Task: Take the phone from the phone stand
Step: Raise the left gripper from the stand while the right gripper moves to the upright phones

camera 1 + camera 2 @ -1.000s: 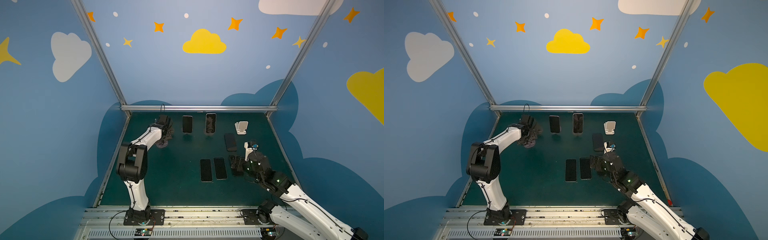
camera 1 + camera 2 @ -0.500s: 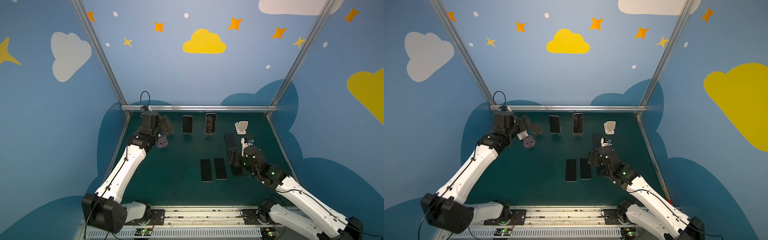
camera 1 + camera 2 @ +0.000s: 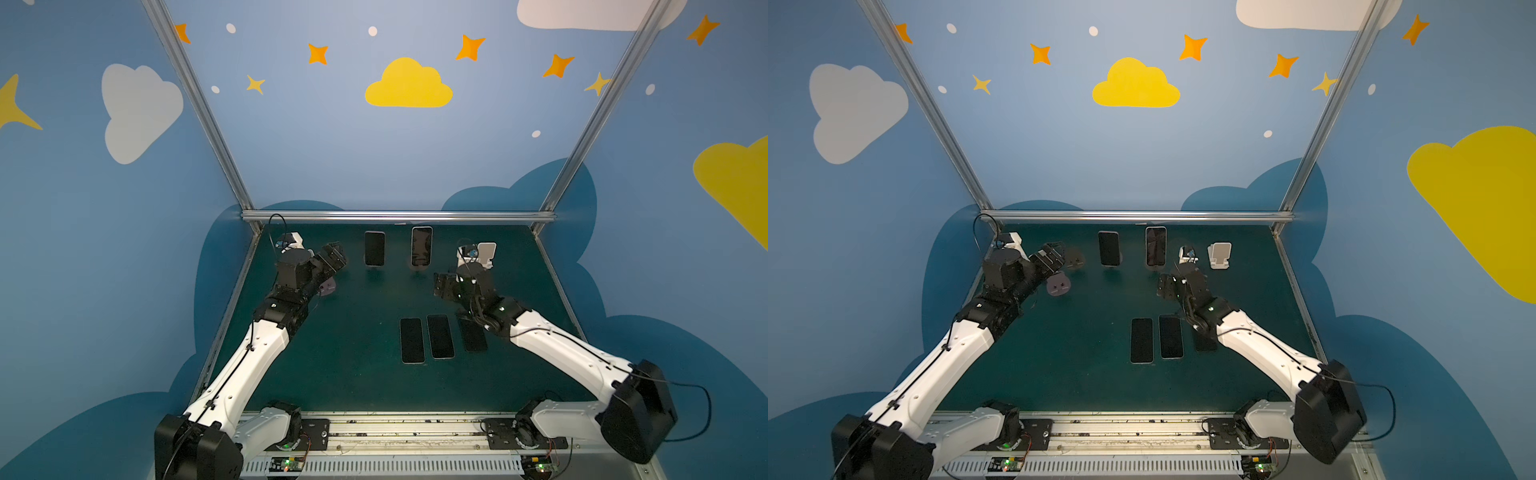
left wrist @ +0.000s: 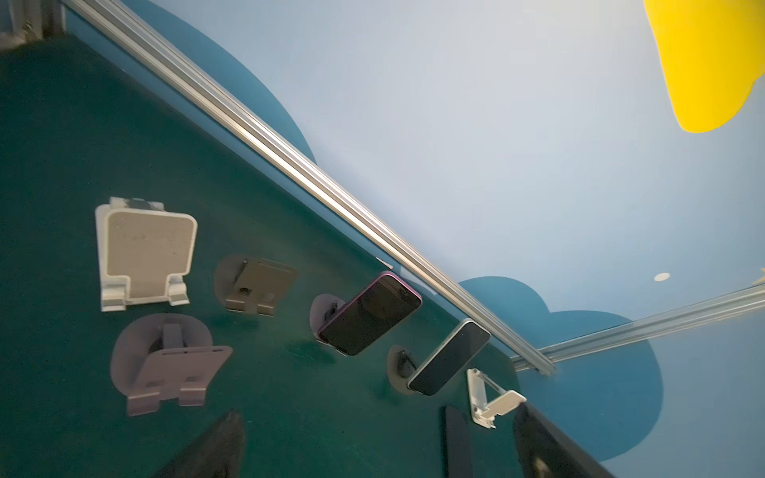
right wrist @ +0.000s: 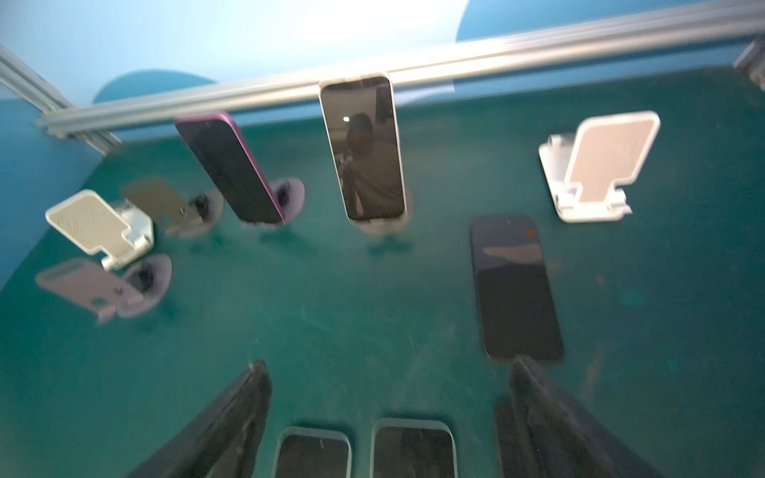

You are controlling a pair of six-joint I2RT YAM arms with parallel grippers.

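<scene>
L gripper (image 3: 334,257) hangs spread wide & empty, arm stretched fwd. Purple-edged phone (image 3: 374,248) leans on its stand (image 4: 325,314) just ahead-right of it. Silver-edged phone (image 3: 421,246) sits propped ahead-left of R gripper (image 3: 441,286), which is also parted, nothing held. Phones prob. stiff, light, slick glass: pinch long side edges, lift up & off.

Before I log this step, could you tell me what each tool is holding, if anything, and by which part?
Nothing: the left tool and right tool both stand open and empty.
</scene>
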